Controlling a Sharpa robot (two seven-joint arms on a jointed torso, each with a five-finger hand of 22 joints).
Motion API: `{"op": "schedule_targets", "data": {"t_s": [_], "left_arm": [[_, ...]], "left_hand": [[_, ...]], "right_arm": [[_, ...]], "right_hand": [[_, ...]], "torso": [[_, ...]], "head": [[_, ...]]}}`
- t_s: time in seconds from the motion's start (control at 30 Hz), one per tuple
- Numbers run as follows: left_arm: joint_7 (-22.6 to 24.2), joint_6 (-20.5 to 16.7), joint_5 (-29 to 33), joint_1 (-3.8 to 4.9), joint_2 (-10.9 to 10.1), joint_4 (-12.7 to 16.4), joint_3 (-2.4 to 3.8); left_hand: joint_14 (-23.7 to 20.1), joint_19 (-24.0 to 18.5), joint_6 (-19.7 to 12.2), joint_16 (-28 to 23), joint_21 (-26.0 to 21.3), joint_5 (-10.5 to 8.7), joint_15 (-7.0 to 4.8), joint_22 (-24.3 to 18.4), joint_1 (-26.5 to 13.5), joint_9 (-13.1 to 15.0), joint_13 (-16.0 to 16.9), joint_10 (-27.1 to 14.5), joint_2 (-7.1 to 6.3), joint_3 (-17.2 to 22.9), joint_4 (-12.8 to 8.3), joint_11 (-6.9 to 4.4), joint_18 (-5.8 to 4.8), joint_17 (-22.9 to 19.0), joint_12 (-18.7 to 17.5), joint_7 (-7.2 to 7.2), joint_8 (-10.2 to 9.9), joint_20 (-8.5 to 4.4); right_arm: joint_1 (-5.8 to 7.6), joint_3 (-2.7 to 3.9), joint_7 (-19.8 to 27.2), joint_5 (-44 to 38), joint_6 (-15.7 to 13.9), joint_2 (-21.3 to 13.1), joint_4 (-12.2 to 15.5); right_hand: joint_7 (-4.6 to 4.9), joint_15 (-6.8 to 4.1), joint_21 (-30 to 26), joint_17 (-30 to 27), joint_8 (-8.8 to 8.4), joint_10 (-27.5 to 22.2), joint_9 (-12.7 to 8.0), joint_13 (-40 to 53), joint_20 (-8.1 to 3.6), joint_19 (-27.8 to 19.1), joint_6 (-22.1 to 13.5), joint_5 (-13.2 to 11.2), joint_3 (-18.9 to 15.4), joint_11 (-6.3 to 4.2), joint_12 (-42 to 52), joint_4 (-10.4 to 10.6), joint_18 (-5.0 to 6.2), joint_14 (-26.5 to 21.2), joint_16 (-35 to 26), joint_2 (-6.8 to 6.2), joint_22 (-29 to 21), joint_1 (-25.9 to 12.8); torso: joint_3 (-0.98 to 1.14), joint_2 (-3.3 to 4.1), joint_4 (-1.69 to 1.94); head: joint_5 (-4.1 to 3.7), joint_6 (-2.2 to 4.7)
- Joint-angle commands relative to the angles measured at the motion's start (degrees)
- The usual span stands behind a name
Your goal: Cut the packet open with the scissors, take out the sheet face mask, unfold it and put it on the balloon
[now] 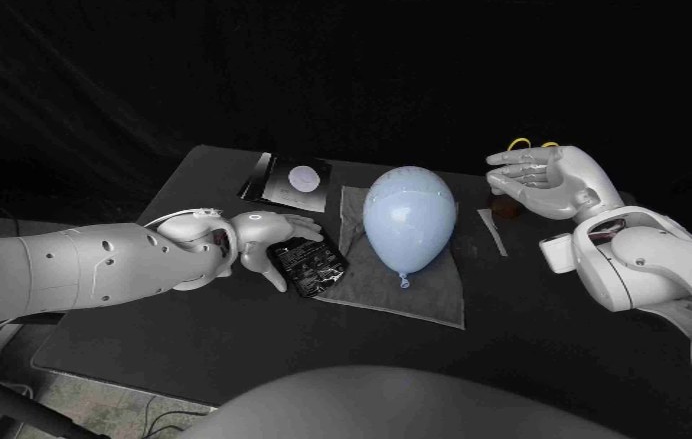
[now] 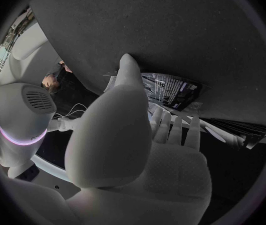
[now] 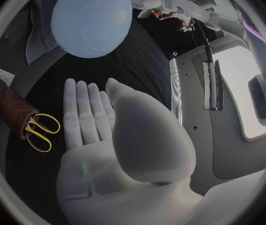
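The packet (image 1: 310,264) lies on the counter (image 1: 173,339) at centre-left of the head view, just right of the left hand (image 1: 264,236) and touching the left edge of the grey cloth (image 1: 411,294). Its long axis runs from upper left to lower right. The left hand is by far the nearer to it. Its fingers (image 2: 170,127) stretch out straight and apart towards the packet (image 2: 170,90) and clasp nothing; whether the tips touch it I cannot tell.

The scissors (image 1: 524,143) stand at the upper right, just behind the right hand (image 1: 545,179), so that hand should take them. Their yellow loops (image 3: 39,130) stick out of a brown holder (image 3: 12,111), which hides the blades. The right hand (image 3: 92,135) is part open and holds nothing.

The balloon (image 1: 410,217) rests on the cloth between the hands, knot towards the bottom of the frame. A dark flat sheet (image 1: 289,181) with a pale disc lies to its upper left; what it is stays unclear.
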Motion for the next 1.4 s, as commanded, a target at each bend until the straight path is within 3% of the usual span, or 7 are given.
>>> {"op": "schedule_targets", "data": {"t_s": [0.03,0.43,0.6,0.9,1.17,1.33,1.4], "left_arm": [[0.15,1.55,-1.4,0.04,-0.25,0.16,0.0],[0.04,2.82,-1.57,-0.25,0.9,0.06,-0.03],[-2.0,4.24,-2.22,-0.4,1.87,-0.9,-0.03],[-3.53,5.5,-3.05,-0.84,3.46,-1.59,-0.03],[-4.59,6.5,-3.5,-1.07,3.78,-1.5,-0.02],[-4.89,6.69,-3.37,-1.1,3.79,-1.51,-0.02],[-4.91,6.47,-3.32,-1.1,3.78,-1.51,-0.02]], "left_hand": [[1.08,0.52,2.3,0.49,0.06,0.26,0.16,0.14,0.69,0.59,0.18,1.86,0.18,0.71,-0.04,0.34,0.62,0.29,0.55,0.22,0.71,-0.19],[8.23,3.2,8.6,2.31,0.79,0.11,-0.11,0.53,1.76,2.13,0.58,10.25,2.92,5.77,-0.11,2.51,0.79,1.89,1.11,2.22,2.74,-0.84],[8.83,4.18,7.91,2.28,1.01,0.05,0.89,0.61,1.38,1.91,0.45,10.91,4.05,7.8,-0.14,3.79,0.75,1.98,0.62,3.53,2.52,-0.8],[9.32,5.19,7.72,2.16,1.26,0.02,1.03,0.68,2.23,1.82,0.43,10.8,4.93,10.8,-0.22,3.91,0.79,2.02,0.39,3.64,2.4,-0.79],[20.26,11.37,15.97,4.97,3.04,-0.11,1.52,1.37,2.68,3.75,1.25,22.02,9.61,18.84,-0.7,4.38,0.89,4.22,1.94,4.03,5.02,-0.66],[30.33,25.72,20.17,8.14,7.23,-0.07,2.07,3.13,2.99,4.4,1.54,31.0,12.48,21.8,-1.0,5.08,1.0,6.07,3.33,4.37,6.79,-0.44],[32.17,27.36,21.19,8.82,7.9,-0.07,2.12,3.25,3.44,4.46,1.38,32.53,12.67,22.86,-1.02,5.2,0.99,6.36,3.25,4.32,7.13,-0.67]], "right_arm": [[-0.01,0.02,0.17,0.16,0.96,0.09,-0.04],[-0.04,0.02,0.25,0.45,1.23,0.42,-0.09],[-0.04,0.02,0.3,0.5,1.36,0.57,-0.04],[-0.04,0.02,0.34,0.61,1.7,0.54,0.09],[-0.04,0.02,0.37,0.75,2.06,0.53,0.14],[-0.04,0.02,0.39,0.8,2.18,0.48,0.17],[-0.04,0.02,0.39,0.81,2.21,0.48,0.18]], "right_hand": [[1.17,-0.02,-0.28,-0.06,0.37,0.4,0.06,0.01,0.06,0.35,0.04,0.28,0.24,-0.12,0.02,-0.05,0.61,0.3,-0.24,0.01,-0.07,-0.53],[1.15,-0.03,-0.31,-0.08,0.38,0.44,0.07,0.01,0.06,0.39,0.06,0.28,0.38,-0.14,0.03,-0.05,0.61,0.35,-0.25,0.08,-0.1,-0.69],[1.13,-0.04,-0.34,-0.09,0.39,0.47,0.08,0.01,0.05,0.43,0.1,0.28,0.52,-0.16,0.02,-0.06,0.61,0.38,-0.28,0.15,-0.13,-0.84],[1.11,-0.05,-0.36,-0.1,0.41,0.51,0.08,0.02,0.04,0.46,0.13,0.31,0.63,-0.18,0.03,-0.08,0.61,0.41,-0.29,0.21,-0.16,-0.92],[1.04,-0.1,-0.42,-0.13,0.49,0.68,0.12,0.03,0.01,0.55,0.29,0.34,0.99,-0.25,0.06,-0.17,0.62,0.52,-0.32,0.35,-0.22,-1.16],[0.96,-0.16,-0.44,-0.14,0.57,0.87,0.16,0.04,-0.04,0.65,0.43,0.37,1.27,-0.34,0.11,-0.31,0.64,0.65,-0.32,0.38,-0.27,-1.29],[0.94,-0.18,-0.45,-0.15,0.58,0.92,0.17,0.04,-0.05,0.68,0.46,0.38,1.34,-0.36,0.12,-0.36,0.64,0.69,-0.32,0.38,-0.28,-1.33]], "torso": [[0.07,-0.08,0.23],[0.03,0.01,0.07],[0.03,0.01,-0.02],[0.04,-0.04,0.01],[0.03,-0.09,0.02],[-0.03,-0.1,0.09],[-0.02,-0.08,0.1]], "head": [[-0.06,0.01],[0.2,0.01],[0.37,0.01],[-0.25,0.01],[-0.32,0.01],[-0.36,0.01],[-0.34,0.01]]}}
